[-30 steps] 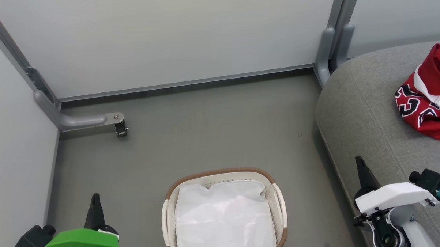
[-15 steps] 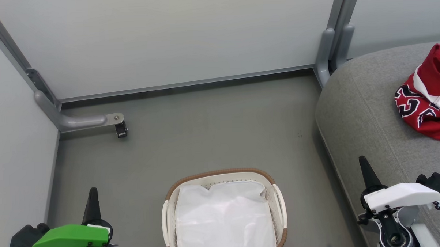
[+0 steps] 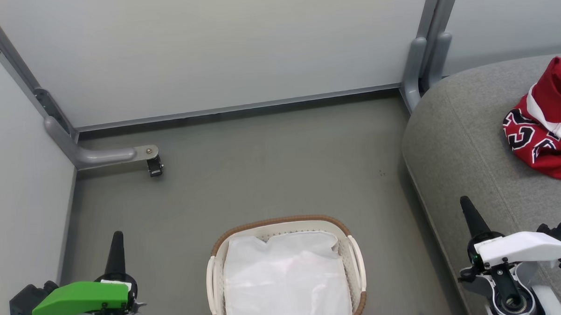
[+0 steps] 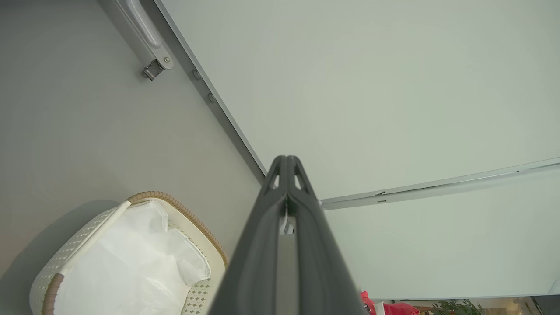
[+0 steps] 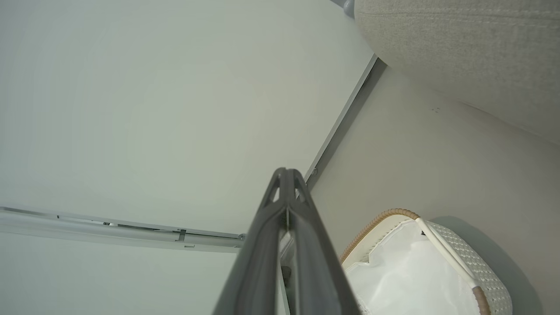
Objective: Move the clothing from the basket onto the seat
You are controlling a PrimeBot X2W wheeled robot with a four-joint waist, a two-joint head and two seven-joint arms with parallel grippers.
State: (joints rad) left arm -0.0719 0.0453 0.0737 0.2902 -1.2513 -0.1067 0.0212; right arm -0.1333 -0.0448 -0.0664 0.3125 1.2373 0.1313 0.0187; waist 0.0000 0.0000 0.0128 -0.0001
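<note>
clothing (image 3: pixel 548 134) on seat (image 3: pixel 457 137): soft, light, limp; pinch bunched fold near top. both jaws closed, empty.

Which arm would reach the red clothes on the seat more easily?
Probably the right: the right gripper hangs beside the seat holding the clothing; the left gripper is beyond the basket.

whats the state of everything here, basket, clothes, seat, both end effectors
basket, upright on the floor, no red fabric visible in it
white sheet, lying rumpled inside the basket
clothing, heaped on the seat
seat, carrying the clothing
left end effector, shut, holding nothing
right end effector, shut, holding nothing
</note>
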